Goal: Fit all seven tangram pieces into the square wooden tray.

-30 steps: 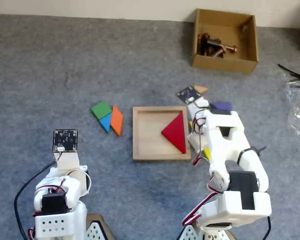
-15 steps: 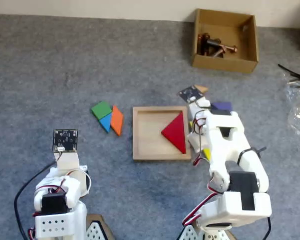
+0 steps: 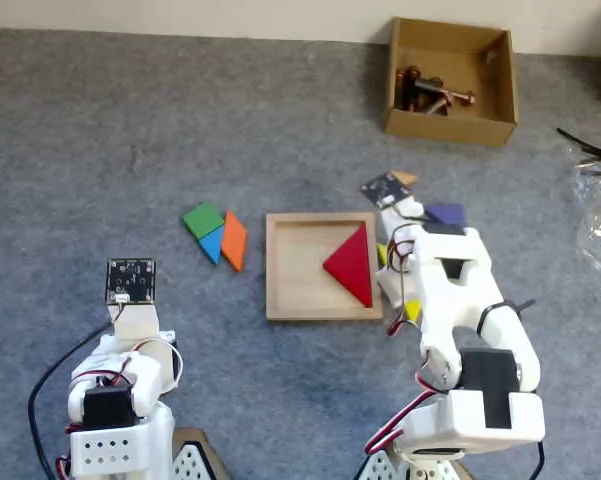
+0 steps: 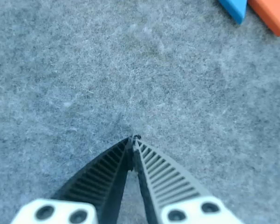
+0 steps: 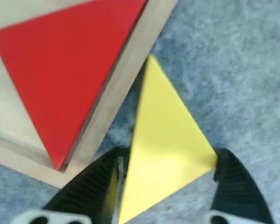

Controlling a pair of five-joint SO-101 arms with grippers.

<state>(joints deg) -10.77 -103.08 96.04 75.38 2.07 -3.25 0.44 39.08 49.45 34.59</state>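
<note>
- The square wooden tray (image 3: 293, 272) lies flat near the middle of the grey-felted bench (image 3: 130, 130).
- A red triangle (image 3: 352, 265) lies inside the tray, with its long side against the tray's right wall.
- The yellow triangle (image 5: 165, 154) lies on the felt just outside that same wall, towards the tray's near right corner. One of its tips is up against the wood.
- The right gripper (image 5: 170, 161) is spread wide and straddles the yellow triangle, with a dark finger on either side of the piece.
- The left gripper (image 4: 133, 140) is by the near left corner of the bench, over bare felt. Its two ribbed fingers are pressed together with nothing between them.
- Green (image 3: 203, 219), blue (image 3: 212, 243) and orange (image 3: 234, 240) pieces sit touching in a cluster just left of the tray.
- A purple piece (image 3: 445, 213) lies right of the tray's far right corner, beside the right arm (image 3: 450, 290). A tan piece (image 3: 404, 178) lies a little farther back.
- A cardboard box (image 3: 448, 128) holding some coppery metal parts stands at the far edge, towards the right.
</note>
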